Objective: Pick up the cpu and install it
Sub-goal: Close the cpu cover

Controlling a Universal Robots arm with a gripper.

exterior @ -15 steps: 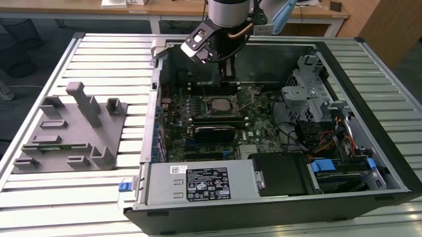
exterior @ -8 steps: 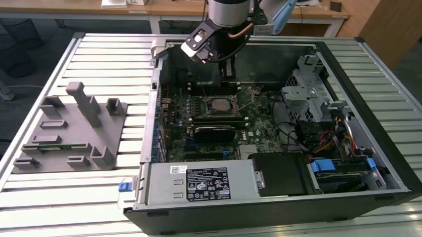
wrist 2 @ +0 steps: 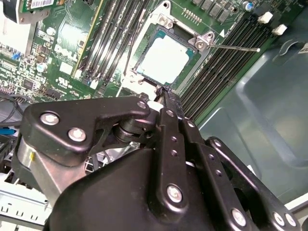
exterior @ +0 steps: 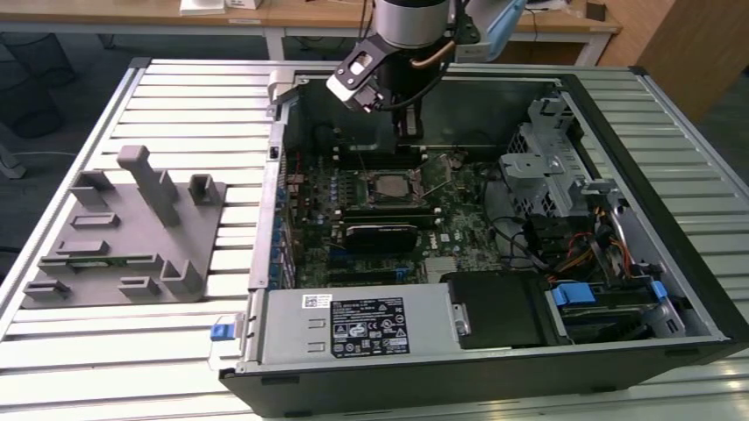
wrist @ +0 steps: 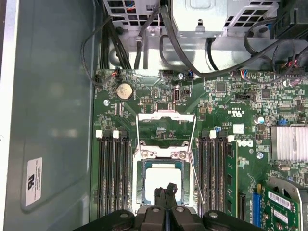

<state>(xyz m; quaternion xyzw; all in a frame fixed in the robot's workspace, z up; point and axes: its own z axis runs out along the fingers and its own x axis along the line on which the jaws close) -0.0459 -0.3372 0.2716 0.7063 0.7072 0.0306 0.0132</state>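
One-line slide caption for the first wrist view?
Shut gripper poised over the cpu lying in the motherboard socket, retention frame open.

An open computer case [exterior: 468,386] lies on a slatted metal table [exterior: 175,105]. Inside the case are a green circuit board [exterior: 462,219], a silver power box [exterior: 351,326] along the near wall, and a grey drive cage [exterior: 545,153] toward the exterior view's right. A grey slotted block [exterior: 117,237] stands just outside the case, on the exterior view's left.

A DELL logo could be made out on the motherboard. A black sticker [exterior: 370,327] sat on the grey metal box [exterior: 293,329], and a white label [wrist: 33,181] on the case wall [wrist: 53,120], their print too fine to read.
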